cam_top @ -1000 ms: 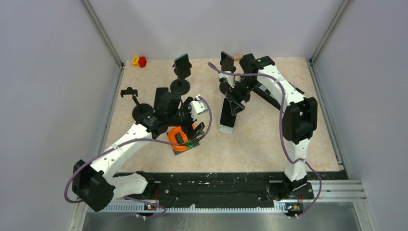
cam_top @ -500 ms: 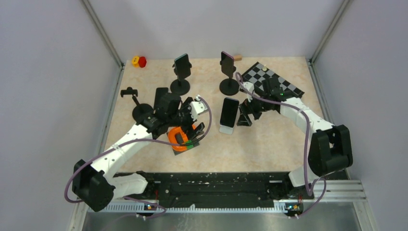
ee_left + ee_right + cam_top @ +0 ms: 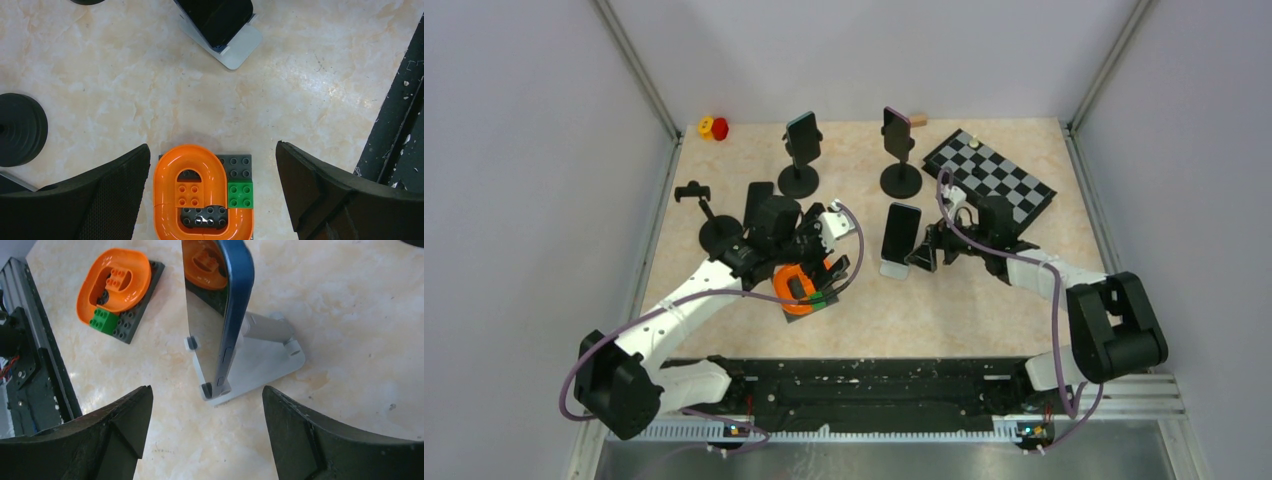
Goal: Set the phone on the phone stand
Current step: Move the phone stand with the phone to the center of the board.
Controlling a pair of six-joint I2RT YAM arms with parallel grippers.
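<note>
The dark blue phone (image 3: 900,231) leans upright on the silver stand (image 3: 892,268) at mid table. In the right wrist view the phone (image 3: 227,310) rests in the lip of the stand (image 3: 265,357), its screen mirroring the orange toy. My right gripper (image 3: 927,252) is open and empty, low beside the stand on its right; in its own view it (image 3: 207,437) sits just short of the stand. My left gripper (image 3: 819,262) is open and empty above the orange toy (image 3: 796,288). The phone and stand (image 3: 222,27) show at the top of the left wrist view.
An orange ring on a grey brick plate (image 3: 205,195) lies between my left fingers. Two black round-based phone holders stand at the back, (image 3: 900,160) a third at the left. A chessboard (image 3: 992,182) lies at back right. A red and yellow toy (image 3: 714,127) sits in the far left corner.
My right arm has let go of the phone, swung down to the right and lowered, uncovering the chessboard. The phone stays on the stand. The left arm has not moved.
</note>
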